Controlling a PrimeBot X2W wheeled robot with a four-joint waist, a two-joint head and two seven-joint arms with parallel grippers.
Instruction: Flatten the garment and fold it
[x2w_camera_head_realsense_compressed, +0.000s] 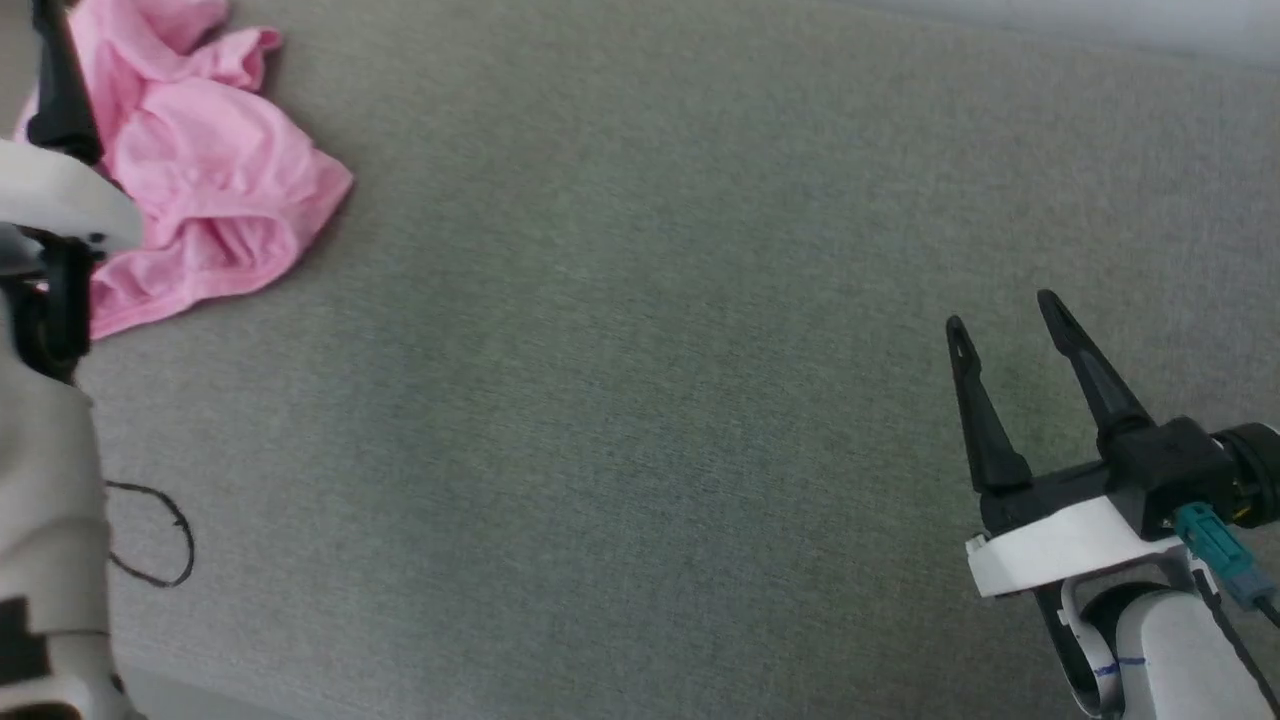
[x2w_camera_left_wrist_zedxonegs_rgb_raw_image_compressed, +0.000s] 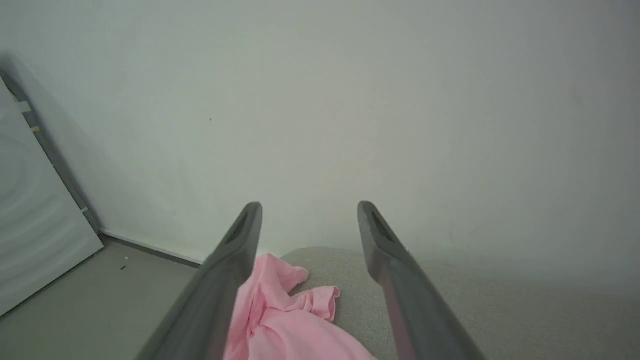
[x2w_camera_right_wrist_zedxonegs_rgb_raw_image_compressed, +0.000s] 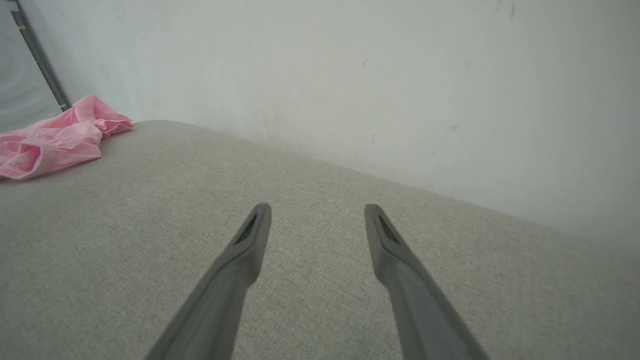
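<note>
At the far left of the head view, the pale left forearm (x2w_camera_head_realsense_compressed: 40, 500) rises along the frame's edge, and a dark finger (x2w_camera_head_realsense_compressed: 60, 80) of the left end effector (x2w_camera_left_wrist_zedxonegs_rgb_raw_image_compressed: 307, 207) crosses in front of the garment (x2w_camera_head_realsense_compressed: 215, 170). The garment is a light pink, thin cloth lying crumpled in a loose heap with gathered, ruffled edges, at the far left corner of the grey fabric-covered worktop (x2w_camera_head_realsense_compressed: 640, 400). In the left wrist view this end effector's two fingers stand well apart with nothing between their tips. The pink cloth lies low between them and runs behind the left-hand finger, and whether it touches that finger cannot be told. Beyond the cloth, the rounded corner of the worktop gives way to a pale floor (x2w_camera_left_wrist_zedxonegs_rgb_raw_image_compressed: 100, 300), a white panel (x2w_camera_left_wrist_zedxonegs_rgb_raw_image_compressed: 30, 225) leaning at that view's left edge, and a plain white wall (x2w_camera_left_wrist_zedxonegs_rgb_raw_image_compressed: 350, 100). Back in the head view, a thin black cable (x2w_camera_head_realsense_compressed: 150, 535) loops on the worktop just beside the left forearm, near the front edge. The wide middle of the worktop is bare grey weave. At the lower right is the right end effector (x2w_camera_head_realsense_compressed: 1000, 312), its two long dark fingers spread and gripping nothing, well apart from the garment. In the right wrist view they point across the grey surface toward the wall, with the pink heap far off at the upper left
</note>
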